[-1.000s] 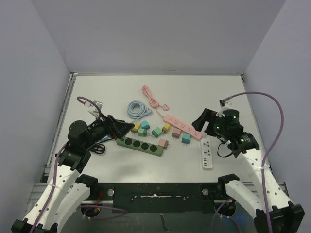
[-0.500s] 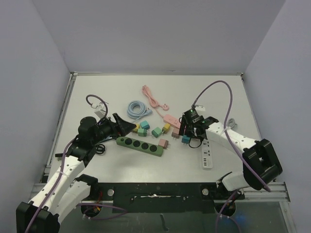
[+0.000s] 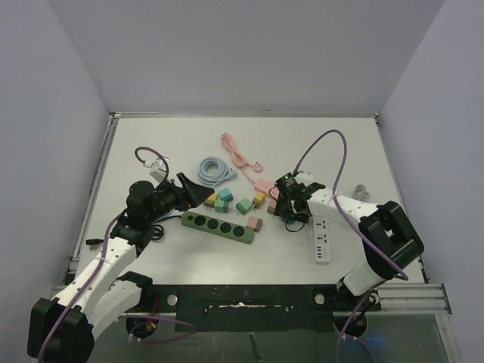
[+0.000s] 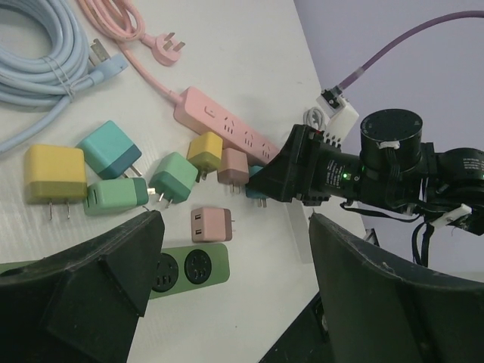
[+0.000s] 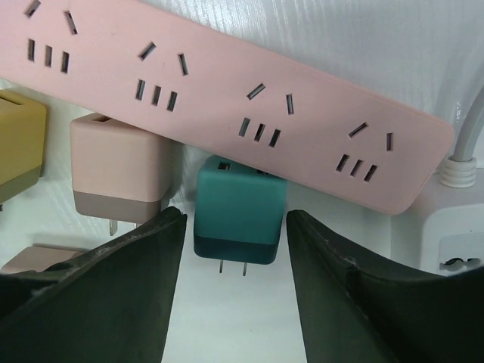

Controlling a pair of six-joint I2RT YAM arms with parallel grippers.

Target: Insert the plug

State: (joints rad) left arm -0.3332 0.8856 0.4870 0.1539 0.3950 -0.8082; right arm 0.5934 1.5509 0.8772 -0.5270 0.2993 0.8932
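A teal plug [image 5: 240, 209] lies on the table with its two prongs pointing toward the camera, its back against the pink power strip [image 5: 227, 106]. My right gripper [image 5: 234, 214] is down around it, one finger on each side, closing, with a small gap showing on both sides. In the top view that gripper [image 3: 286, 208] covers the plug. The green power strip [image 3: 219, 226] lies left of centre. My left gripper [image 3: 200, 198] hovers open over its left end with nothing between the fingers [image 4: 113, 272].
A pink plug [image 5: 121, 170] and a yellow plug [image 5: 19, 144] sit just left of the teal one. More coloured plugs [image 3: 223, 199] cluster above the green strip. A white power strip [image 3: 322, 240], a coiled blue cable [image 3: 214, 169] and a pink cable [image 3: 238, 151] also lie here.
My right arm has swung in from the right side and dropped onto the teal plug, its jaws narrowing around it. The left gripper has come down and shifted a little sideways.
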